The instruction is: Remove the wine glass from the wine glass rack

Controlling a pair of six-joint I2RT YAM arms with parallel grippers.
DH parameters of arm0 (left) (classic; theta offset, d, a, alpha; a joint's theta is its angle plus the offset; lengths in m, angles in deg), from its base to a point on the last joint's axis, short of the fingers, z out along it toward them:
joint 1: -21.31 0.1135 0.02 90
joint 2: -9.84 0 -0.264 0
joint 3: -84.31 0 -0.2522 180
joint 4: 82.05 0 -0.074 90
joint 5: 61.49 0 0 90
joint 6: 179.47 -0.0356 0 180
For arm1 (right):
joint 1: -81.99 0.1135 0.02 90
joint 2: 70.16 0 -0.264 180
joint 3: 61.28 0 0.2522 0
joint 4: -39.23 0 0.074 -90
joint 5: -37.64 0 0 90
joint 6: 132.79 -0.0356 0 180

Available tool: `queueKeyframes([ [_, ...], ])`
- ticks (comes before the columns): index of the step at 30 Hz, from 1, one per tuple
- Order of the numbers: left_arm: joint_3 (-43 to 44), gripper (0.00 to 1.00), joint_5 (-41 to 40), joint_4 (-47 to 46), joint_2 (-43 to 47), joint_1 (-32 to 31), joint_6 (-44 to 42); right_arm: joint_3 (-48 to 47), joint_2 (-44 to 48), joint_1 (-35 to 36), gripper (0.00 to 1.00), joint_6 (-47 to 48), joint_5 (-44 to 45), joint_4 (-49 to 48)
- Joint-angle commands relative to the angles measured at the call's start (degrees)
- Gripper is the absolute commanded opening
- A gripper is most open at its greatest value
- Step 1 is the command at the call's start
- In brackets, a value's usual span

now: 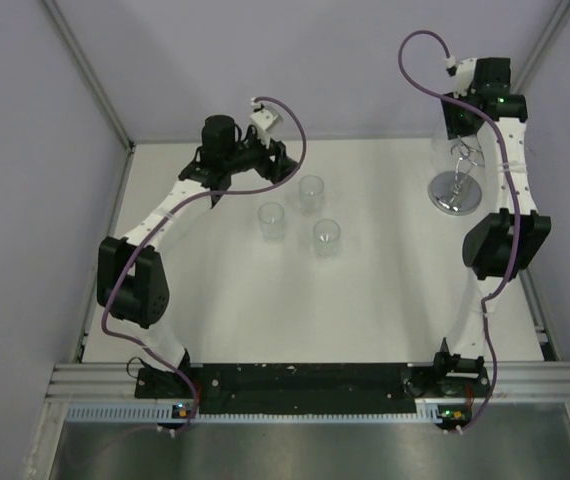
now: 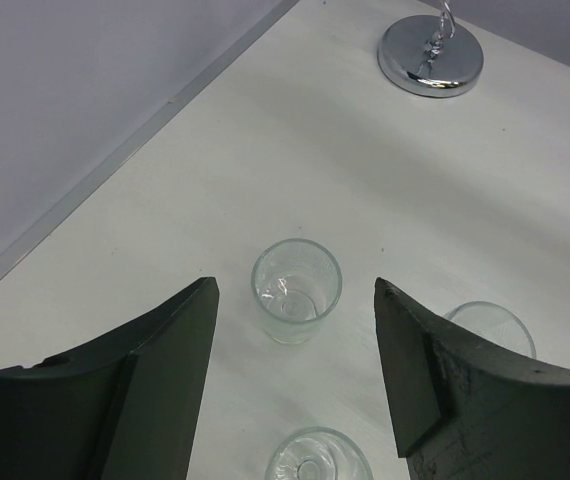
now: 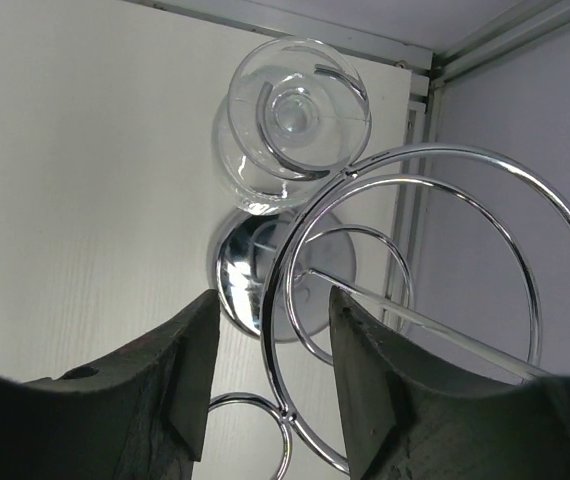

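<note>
Over a white worktop (image 3: 65,150), the light, fragile wine glass (image 3: 290,115) is judged best taken by its stem, right end effector (image 3: 272,300) spread.

The rack (image 2: 455,68) is seen as mirror-polished metal, the wine glass (image 3: 290,120) and tumblers (image 2: 296,290) as clear, smooth glass. The table (image 2: 315,150) is finished matt white. The fingers (image 3: 180,380) are seen as dark, matt and scuffed.

The left arm bends toward 11 o'clock, the left gripper (image 2: 295,290) with jaws wide apart; the right arm (raised high) reaches to 1 o'clock, the right gripper (image 3: 270,300) also parted.
</note>
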Motion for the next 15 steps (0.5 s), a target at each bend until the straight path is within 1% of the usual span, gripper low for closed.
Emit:
queueKeyframes([
  [1, 0.41, 0.69, -0.17, -1.79, 2.34, -0.12, 0.10, 0.21, -0.16, 0.03, 0.45, -2.13, 2.46, -1.59],
  [8, 1.73, 0.69, 0.27, -1.44, 1.20, -0.64, -0.16, 2.49, 0.19, 0.03, 0.31, -2.30, 0.44, -0.72],
  [12, 3.05, 0.69, 0.97, -2.14, -0.03, -1.26, -0.60, 3.99, 1.16, 0.03, 0.21, -2.13, -0.71, 0.07],
  [14, 3.93, 0.69, 1.32, -2.58, -0.91, -1.96, -0.86, 4.60, 1.51, 0.03, 0.14, -1.60, -1.15, 0.69],
  [15, 4.54, 0.69, 1.50, -2.76, -1.43, -2.31, -1.30, 4.87, 1.86, 0.03, 0.11, -1.25, -3.06, 1.04],
])
